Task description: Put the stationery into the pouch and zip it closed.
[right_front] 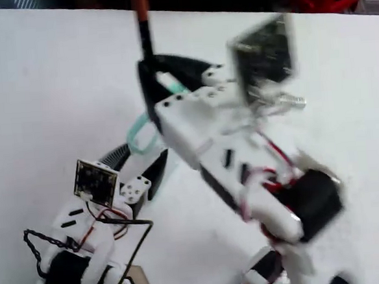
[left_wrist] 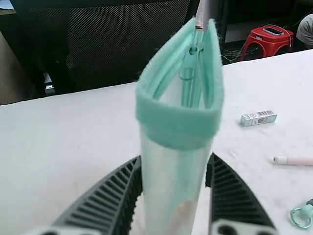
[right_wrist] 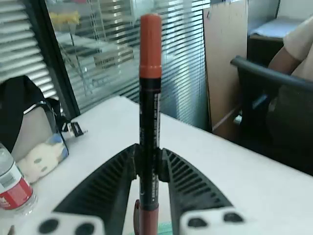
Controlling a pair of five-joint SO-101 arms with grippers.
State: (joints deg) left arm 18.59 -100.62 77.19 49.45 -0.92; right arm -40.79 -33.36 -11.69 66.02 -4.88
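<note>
Right gripper is clamped on the orange-capped marker, its length lined up with the open pouch just beyond; left gripper pinches the pouch

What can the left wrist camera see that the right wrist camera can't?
Left wrist view, not the right: the left hand squeezing the green-edged pouch, which stands up with its mouth open, plus a small box and a pale pen lying on the table. Right wrist view, not the left: the right hand gripping an orange-capped marker upright, a water bottle and window blinds. Both: the white table and a black hand shut on something.
</note>
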